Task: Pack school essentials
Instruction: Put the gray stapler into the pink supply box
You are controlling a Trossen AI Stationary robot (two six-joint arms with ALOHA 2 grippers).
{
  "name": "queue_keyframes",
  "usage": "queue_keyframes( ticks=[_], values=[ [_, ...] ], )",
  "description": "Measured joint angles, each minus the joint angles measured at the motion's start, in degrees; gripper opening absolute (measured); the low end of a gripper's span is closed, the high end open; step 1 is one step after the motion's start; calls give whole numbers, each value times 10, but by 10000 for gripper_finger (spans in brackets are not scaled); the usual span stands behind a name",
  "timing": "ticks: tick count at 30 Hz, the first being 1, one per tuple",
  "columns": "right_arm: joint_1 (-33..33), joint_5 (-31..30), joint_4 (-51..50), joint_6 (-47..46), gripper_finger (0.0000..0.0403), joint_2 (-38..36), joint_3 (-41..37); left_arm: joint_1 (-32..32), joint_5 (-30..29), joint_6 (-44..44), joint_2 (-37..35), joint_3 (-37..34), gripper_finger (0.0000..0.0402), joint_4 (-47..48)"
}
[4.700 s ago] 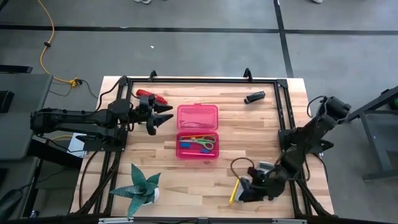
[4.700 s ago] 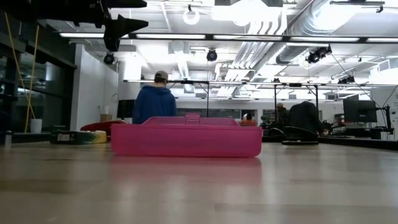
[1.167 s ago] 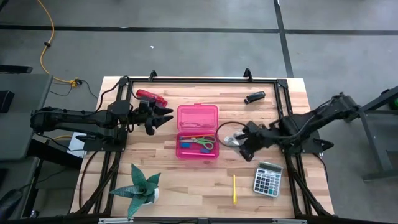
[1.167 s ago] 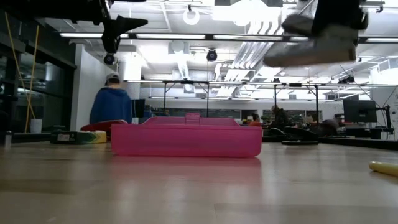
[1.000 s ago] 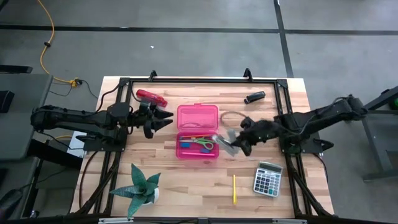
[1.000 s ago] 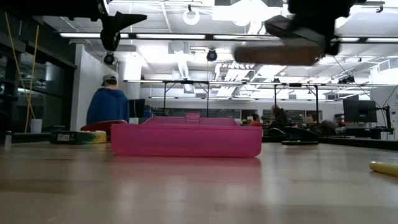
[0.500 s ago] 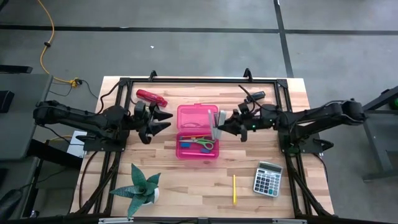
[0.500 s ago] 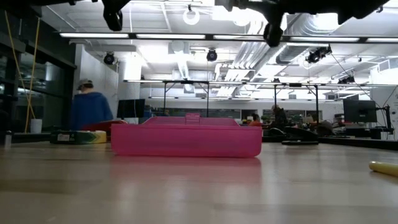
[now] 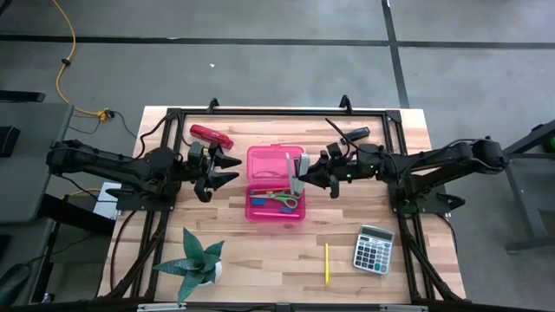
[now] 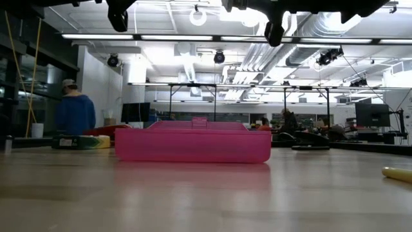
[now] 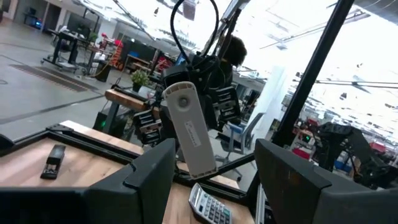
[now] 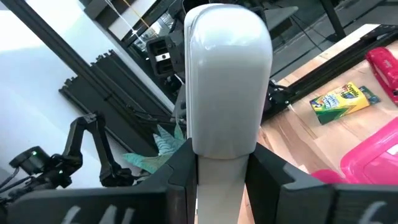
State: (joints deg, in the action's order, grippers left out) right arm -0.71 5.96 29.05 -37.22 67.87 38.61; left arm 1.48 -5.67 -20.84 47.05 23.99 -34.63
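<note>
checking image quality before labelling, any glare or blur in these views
Low view: ceiling lights glare, pink case sharp, near table blurred. Left wrist view: bright windows wash out the background. Right wrist view: grey-white object in the right end effector fills the frame, slightly soft.

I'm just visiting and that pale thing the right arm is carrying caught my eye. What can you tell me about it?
The pale grey object looks like smooth plastic, long and flat with a rounded end that carries a round mark in the left wrist view. The right gripper has its jaws shut on one end, holding it in the air at the right edge of the open pink case. Nothing else touches it.
</note>
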Motion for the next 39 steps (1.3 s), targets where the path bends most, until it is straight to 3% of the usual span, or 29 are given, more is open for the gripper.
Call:
queue_keyframes(
  ticks=[8,14,25,35,39],
  values=[
    [0,-22,-24,-48,78,44,1,0,-10,0,0,0,209,0],
    [13,63,-64,-86,78,152,26,0,-15,0,0,0,209,0],
    [62,281,-302,114,78,367,272,0,-23,-3,0,0,209,0],
    [94,353,-536,312,78,504,457,0,-24,-15,0,0,209,0],
    [94,382,-582,379,78,537,505,0,-24,-15,0,0,209,0]
  ],
)
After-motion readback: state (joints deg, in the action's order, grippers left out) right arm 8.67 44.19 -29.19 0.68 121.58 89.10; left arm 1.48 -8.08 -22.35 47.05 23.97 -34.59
